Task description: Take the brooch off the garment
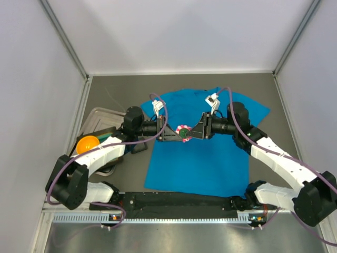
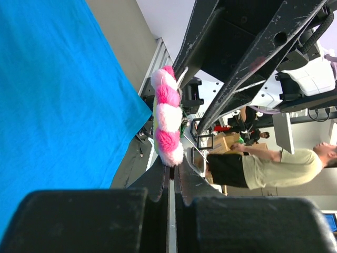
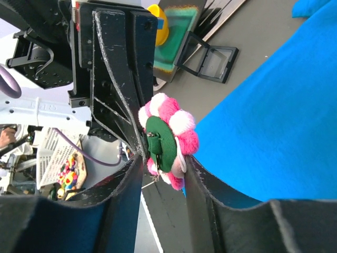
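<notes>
Over the middle of the shirt [image 1: 202,163] the two grippers meet tip to tip. The left gripper [image 1: 171,135] is pinched tight on the edge of the brooch [image 1: 183,132], which is held roughly flat over the cloth. The right gripper [image 1: 194,133] straddles the brooch with its jaws half apart; whether they press it cannot be told.

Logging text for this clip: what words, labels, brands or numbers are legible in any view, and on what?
None can be read.
The garment and the brooch carry no print.
The cardboard box in the background of the left wrist view is too small and blurred to show any lettering.
</notes>
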`<action>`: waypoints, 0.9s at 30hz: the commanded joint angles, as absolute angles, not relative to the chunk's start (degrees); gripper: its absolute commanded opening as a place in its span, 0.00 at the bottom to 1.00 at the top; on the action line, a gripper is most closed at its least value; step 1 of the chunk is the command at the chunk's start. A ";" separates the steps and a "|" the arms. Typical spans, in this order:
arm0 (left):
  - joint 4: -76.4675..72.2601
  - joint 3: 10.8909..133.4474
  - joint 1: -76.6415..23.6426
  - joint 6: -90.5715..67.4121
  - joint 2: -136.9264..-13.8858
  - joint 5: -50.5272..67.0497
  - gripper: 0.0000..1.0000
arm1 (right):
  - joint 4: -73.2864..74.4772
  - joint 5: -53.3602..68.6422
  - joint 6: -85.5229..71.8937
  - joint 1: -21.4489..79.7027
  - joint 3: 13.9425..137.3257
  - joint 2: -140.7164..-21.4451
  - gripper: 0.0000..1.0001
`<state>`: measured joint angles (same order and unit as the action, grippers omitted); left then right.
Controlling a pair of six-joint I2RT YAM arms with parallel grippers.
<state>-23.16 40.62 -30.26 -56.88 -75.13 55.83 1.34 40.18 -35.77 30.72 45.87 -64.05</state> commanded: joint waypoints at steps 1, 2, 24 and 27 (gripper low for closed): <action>-27.51 41.75 -31.03 -57.04 -74.71 57.57 0.00 | -3.08 41.84 -36.39 31.12 47.11 -61.70 0.38; -27.68 41.75 -31.11 -57.04 -74.79 57.74 0.00 | -3.08 41.92 -36.39 31.20 47.20 -61.79 0.39; -29.36 41.66 -31.20 -58.01 -74.71 59.24 0.00 | -8.35 44.48 -38.41 30.94 47.64 -66.01 0.35; -29.44 41.57 -31.20 -58.10 -74.71 59.50 0.00 | -8.79 44.65 -38.58 30.85 47.72 -66.27 0.31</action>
<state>-26.26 40.62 -30.79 -58.37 -75.16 57.71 -4.19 43.35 -38.15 30.35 45.76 -66.17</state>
